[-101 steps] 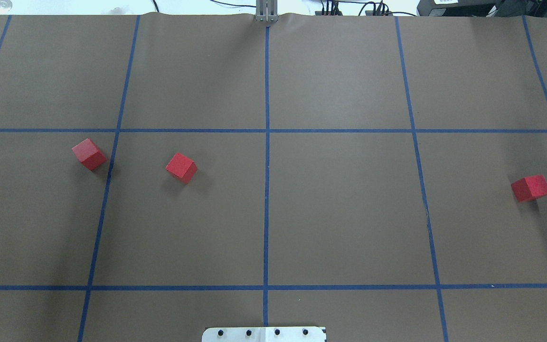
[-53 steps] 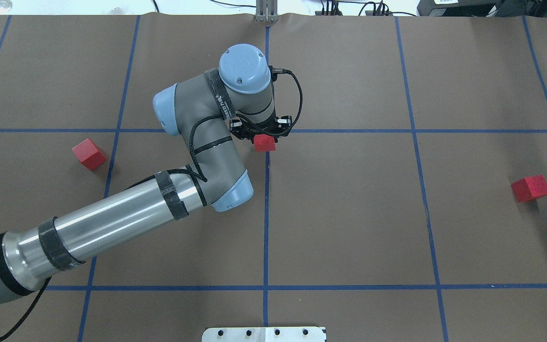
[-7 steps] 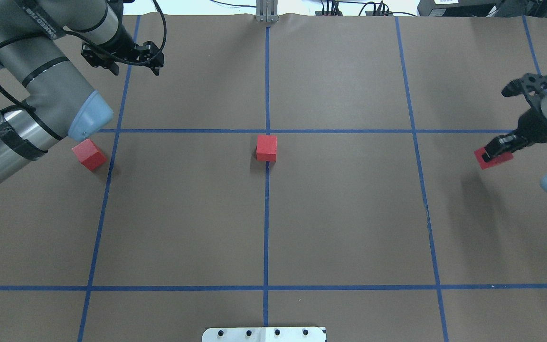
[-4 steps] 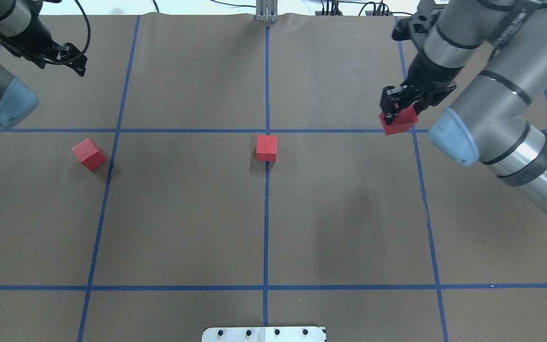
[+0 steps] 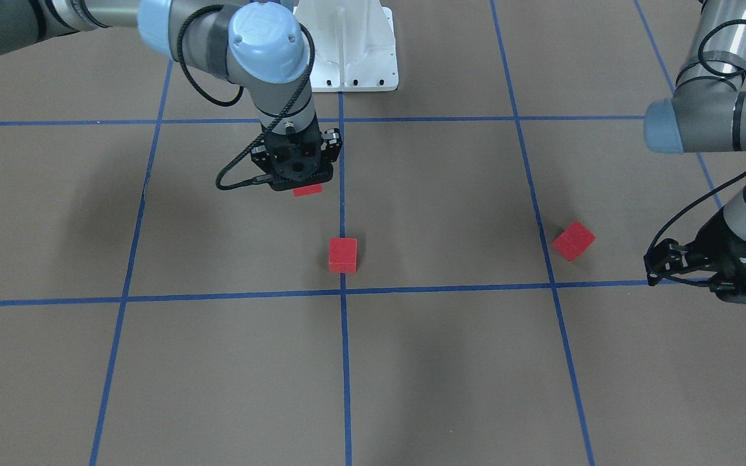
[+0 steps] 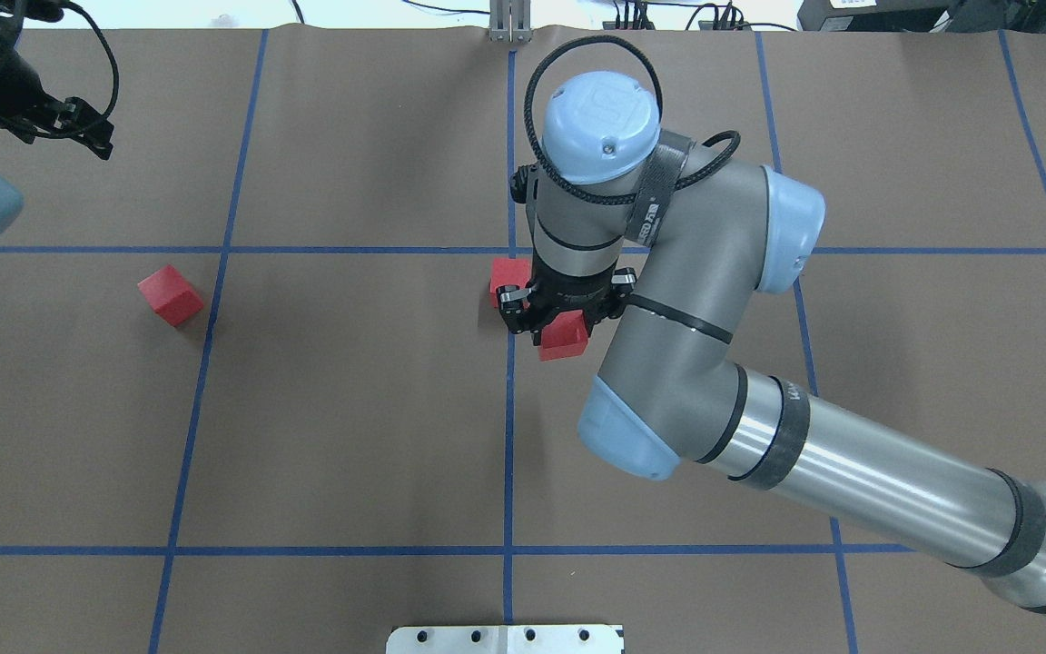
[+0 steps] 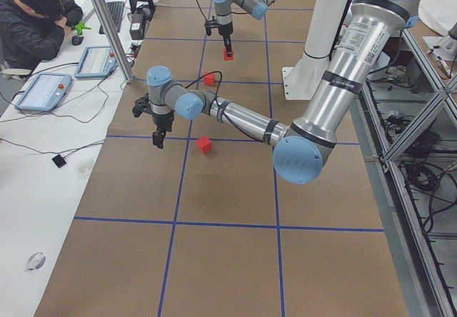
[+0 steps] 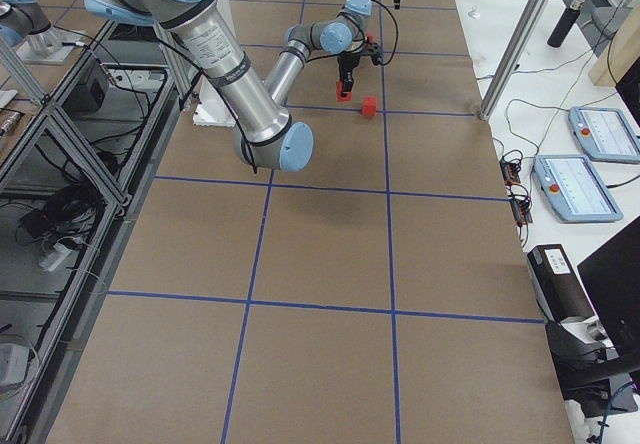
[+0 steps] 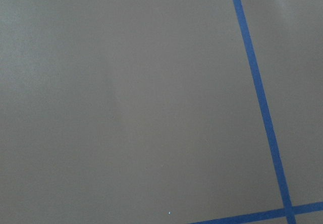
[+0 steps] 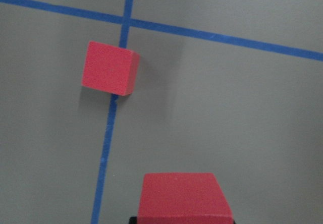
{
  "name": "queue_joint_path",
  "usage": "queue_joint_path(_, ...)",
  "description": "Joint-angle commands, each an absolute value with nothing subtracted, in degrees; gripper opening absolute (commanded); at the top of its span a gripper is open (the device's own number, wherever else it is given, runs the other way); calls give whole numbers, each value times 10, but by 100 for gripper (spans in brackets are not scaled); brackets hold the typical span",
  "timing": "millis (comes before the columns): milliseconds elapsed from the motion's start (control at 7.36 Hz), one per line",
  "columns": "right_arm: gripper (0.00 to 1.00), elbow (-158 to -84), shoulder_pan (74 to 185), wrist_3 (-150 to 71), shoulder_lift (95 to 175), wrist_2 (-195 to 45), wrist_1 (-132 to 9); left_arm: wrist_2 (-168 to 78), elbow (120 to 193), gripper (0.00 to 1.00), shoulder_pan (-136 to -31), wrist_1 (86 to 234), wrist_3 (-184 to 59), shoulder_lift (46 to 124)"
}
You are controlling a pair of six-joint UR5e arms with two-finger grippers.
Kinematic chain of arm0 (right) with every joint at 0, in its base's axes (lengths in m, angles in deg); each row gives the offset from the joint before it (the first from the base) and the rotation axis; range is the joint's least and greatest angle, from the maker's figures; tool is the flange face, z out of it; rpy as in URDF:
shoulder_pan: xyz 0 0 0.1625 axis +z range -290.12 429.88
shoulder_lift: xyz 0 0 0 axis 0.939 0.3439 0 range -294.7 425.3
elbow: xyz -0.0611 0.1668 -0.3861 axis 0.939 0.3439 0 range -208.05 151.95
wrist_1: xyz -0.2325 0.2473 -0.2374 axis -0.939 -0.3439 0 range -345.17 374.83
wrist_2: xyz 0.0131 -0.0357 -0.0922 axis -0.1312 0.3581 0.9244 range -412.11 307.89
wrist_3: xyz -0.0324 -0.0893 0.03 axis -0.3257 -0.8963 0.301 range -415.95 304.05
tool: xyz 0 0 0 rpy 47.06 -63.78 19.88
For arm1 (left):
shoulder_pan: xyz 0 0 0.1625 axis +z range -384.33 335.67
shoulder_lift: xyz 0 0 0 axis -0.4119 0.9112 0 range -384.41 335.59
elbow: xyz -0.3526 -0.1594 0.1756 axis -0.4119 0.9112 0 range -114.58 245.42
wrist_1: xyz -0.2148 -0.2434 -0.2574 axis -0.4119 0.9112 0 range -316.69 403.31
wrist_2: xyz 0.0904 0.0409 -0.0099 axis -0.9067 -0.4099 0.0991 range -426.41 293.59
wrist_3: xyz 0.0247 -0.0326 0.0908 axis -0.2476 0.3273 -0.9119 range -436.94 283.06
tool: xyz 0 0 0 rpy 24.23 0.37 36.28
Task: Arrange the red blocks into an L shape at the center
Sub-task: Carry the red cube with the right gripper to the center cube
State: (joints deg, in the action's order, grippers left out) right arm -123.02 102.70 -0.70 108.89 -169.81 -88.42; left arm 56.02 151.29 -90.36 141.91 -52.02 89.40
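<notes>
Just robot-side of the center (image 5: 343,292), your right pincer (image 6: 564,320) now hangs clenched on a red block (image 6: 565,341), brought from the right grid line (image 6: 770,118); a second block (image 5: 342,254) rests by the crossing. The left pincer (image 5: 656,264), released, has retreated far left over the desk (image 6: 350,409); the third block (image 6: 171,295) lies unmoved.

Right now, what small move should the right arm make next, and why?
Probably ease the right gripper and its held block toward the placed block beside the center crossing; they are apart, and an L needs touching blocks.
</notes>
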Motion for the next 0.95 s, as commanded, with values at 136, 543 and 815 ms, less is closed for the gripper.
queue_joint_path(136,0,-1103,1002,58,1002,-1677,-856,560,1508,100,-903,1419,-520,893)
queue_joint_path(543,0,-1062,1003,122,1009,-1656,-763,560,1508,100,-902,1419,-520,893)
queue_joint_path(815,0,-1069,1003,130,1016,-1626,-758,560,1507,100,-902,1419,-519,893)
